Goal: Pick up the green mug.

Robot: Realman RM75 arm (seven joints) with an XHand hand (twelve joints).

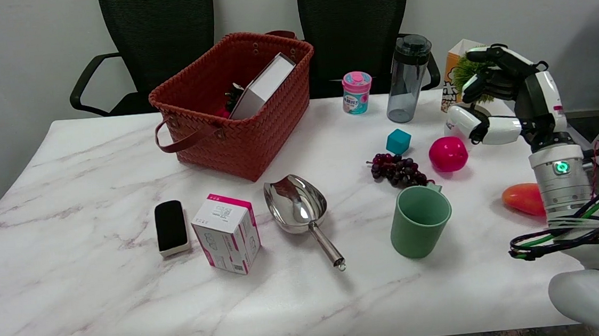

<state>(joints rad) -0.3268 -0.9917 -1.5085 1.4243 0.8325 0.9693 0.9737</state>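
Polished metal scoop [296,204] gleaming on glossy marble-look table [74,292], matt green mug [420,221] sitting beside dark grapes.

One head view looks down from above the near edge of the table [102,311], facing the chairs [160,34] behind it.

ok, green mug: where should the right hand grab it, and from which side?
Probably around the body of the green mug, coming from its right, where the right hand hovers open. It stands upright with bare table there; its handle seems to point back toward the grapes.
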